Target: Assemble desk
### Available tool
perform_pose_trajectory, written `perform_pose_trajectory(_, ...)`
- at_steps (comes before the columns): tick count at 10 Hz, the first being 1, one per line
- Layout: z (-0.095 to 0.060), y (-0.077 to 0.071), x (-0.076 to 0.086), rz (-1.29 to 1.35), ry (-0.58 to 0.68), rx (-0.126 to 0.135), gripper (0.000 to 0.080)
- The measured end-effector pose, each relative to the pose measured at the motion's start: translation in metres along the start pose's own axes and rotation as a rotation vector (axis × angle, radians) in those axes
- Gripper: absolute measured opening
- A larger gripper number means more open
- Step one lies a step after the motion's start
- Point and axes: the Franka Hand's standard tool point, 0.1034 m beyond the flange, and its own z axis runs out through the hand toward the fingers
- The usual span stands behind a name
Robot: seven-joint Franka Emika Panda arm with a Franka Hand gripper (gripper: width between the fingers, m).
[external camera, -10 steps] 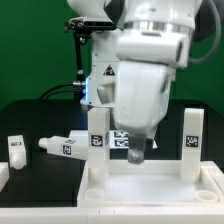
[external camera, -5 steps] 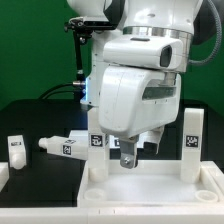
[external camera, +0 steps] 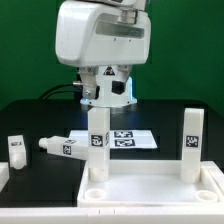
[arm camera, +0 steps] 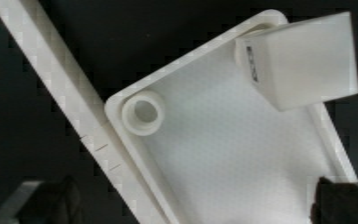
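Note:
The desk's white tabletop panel [external camera: 140, 185] lies flat at the front of the table. Two tagged white legs stand upright on its far corners, one [external camera: 97, 148] on the exterior view's left and one [external camera: 191, 143] on its right. A third leg [external camera: 65, 146] lies on its side on the black table, and another [external camera: 15, 149] lies further left. My hand [external camera: 100, 40] hangs high above the panel. In the wrist view my gripper [arm camera: 197, 200] is open, with nothing between its dark fingertips [arm camera: 51, 200]. Far below it are the panel [arm camera: 211, 150], a round hole [arm camera: 144, 112] and one upright leg [arm camera: 304, 62].
The marker board [external camera: 128, 139] lies flat behind the panel. A low white block [external camera: 3, 176] sits at the exterior view's left edge. A white rail [arm camera: 51, 90] runs alongside the panel in the wrist view. The robot's base [external camera: 105, 90] stands at the back.
The hand has risen from low between the two upright legs to high above the panel, shifting to the exterior view's left. The jaws have widened a little.

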Motion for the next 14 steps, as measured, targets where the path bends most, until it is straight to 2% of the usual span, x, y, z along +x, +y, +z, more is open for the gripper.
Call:
perform_pose_trajectory(3, 0.003, 0.001, 0.001, 0.0, -0.002, 0.002, 0.0649)
perform_pose_trajectory(4, 0.003, 0.0, -0.004, -0.016, -0.004, 0.005, 0.0649)
perform_pose_trajectory(6, 0.001, -0.017, -0.046, -0.064, -0.007, 0.03, 0.0649)
perform_pose_trajectory(7, 0.011, -0.031, -0.07, -0.087, 0.003, 0.031, 0.0649)
perform_pose_trajectory(8, 0.023, -0.041, -0.08, -0.04, 0.007, 0.033, 0.0649)
perform_pose_trajectory(12, 0.026, -0.042, -0.076, -0.015, 0.003, 0.035, 0.0649)
perform_pose_trajectory(13, 0.028, -0.044, -0.08, -0.021, 0.008, 0.036, 0.0649)
perform_pose_trajectory(14, 0.042, -0.055, -0.096, -0.017, 0.02, 0.048, 0.0649)
